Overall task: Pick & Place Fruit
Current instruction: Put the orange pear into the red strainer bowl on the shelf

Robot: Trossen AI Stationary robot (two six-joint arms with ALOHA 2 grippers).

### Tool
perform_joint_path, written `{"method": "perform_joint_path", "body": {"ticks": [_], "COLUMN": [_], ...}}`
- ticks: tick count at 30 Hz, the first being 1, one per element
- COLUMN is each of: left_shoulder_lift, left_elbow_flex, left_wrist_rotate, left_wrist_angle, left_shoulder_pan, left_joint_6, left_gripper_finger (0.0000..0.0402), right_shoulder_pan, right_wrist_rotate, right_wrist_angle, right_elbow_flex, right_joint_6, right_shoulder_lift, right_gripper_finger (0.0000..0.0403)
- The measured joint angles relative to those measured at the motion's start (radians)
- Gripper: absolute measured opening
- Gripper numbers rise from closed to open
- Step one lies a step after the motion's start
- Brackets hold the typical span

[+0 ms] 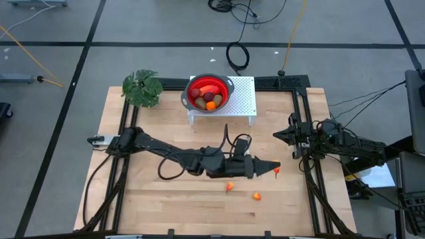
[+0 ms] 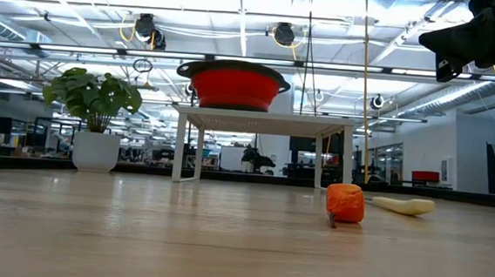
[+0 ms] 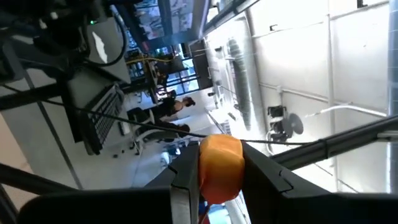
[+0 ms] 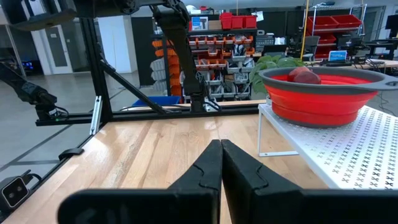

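Observation:
My left gripper (image 1: 273, 168) reaches out over the table's right middle, shut on a small orange fruit (image 3: 221, 168). Two more small orange fruits (image 1: 229, 187) (image 1: 256, 196) lie on the table just nearer than the arm; the low view shows one orange fruit (image 2: 345, 203) resting on the wood. A red bowl (image 1: 210, 91) holding several fruits stands on a white perforated stand (image 1: 244, 96) at the far middle. My right gripper (image 4: 221, 155) waits shut at the table's right side, with nothing between its fingers. My left gripper pinches the small orange fruit (image 3: 219, 163) between its two fingers (image 3: 186, 186), one on each side of it. The fingers lie about level and point toward the table's right edge. The fruit (image 1: 276, 170) is lifted clear of the table.
A leafy green plant (image 1: 143, 87) stands at the far left corner. A pale long thing (image 2: 404, 204) lies on the table behind the orange fruit in the low view. Black frame rails (image 1: 307, 169) run along the table's right side. Bare wood lies at the near left.

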State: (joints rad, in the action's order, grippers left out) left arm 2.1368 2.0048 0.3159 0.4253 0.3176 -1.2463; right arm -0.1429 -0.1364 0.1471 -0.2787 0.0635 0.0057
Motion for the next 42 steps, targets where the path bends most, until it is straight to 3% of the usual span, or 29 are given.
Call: {"method": "perform_joint_path", "body": {"ticks": [5, 11, 22, 28, 35, 42], "left_shoulder_lift": [0.000, 0.000, -0.097, -0.168, -0.245, -0.304], "left_elbow_flex": [0.000, 0.000, 0.001, 0.001, 0.001, 0.001], "left_wrist_rotate": [-0.001, -0.060, 0.012, 0.053, 0.100, 0.154], "left_wrist_angle": [-0.001, -0.140, -0.959, -1.253, -1.403, -1.418], "left_shoulder_pan": [-0.004, -0.010, -0.057, -0.121, -0.241, -0.384], "left_joint_6": [-0.009, 0.156, 0.189, 0.223, 0.412, 0.677], "left_gripper_finger": [0.0083, 0.0083, 0.0083, 0.0083, 0.0083, 0.0083], "right_shoulder_pan": [0.000, 0.000, -0.001, -0.001, -0.001, -0.001], "right_wrist_rotate": [0.000, 0.000, 0.004, 0.004, 0.010, 0.012], "right_wrist_angle": [0.000, 0.000, 0.006, 0.010, 0.007, 0.007], "right_elbow_flex": [0.000, 0.000, 0.000, 0.000, 0.000, 0.000], "right_joint_6": [0.000, -0.008, -0.049, -0.095, -0.106, -0.106], "right_shoulder_lift": [0.000, 0.000, 0.004, 0.004, 0.004, 0.004], "right_gripper_finger": [0.0000, 0.0000, 0.0000, 0.0000, 0.0000, 0.0000]}}
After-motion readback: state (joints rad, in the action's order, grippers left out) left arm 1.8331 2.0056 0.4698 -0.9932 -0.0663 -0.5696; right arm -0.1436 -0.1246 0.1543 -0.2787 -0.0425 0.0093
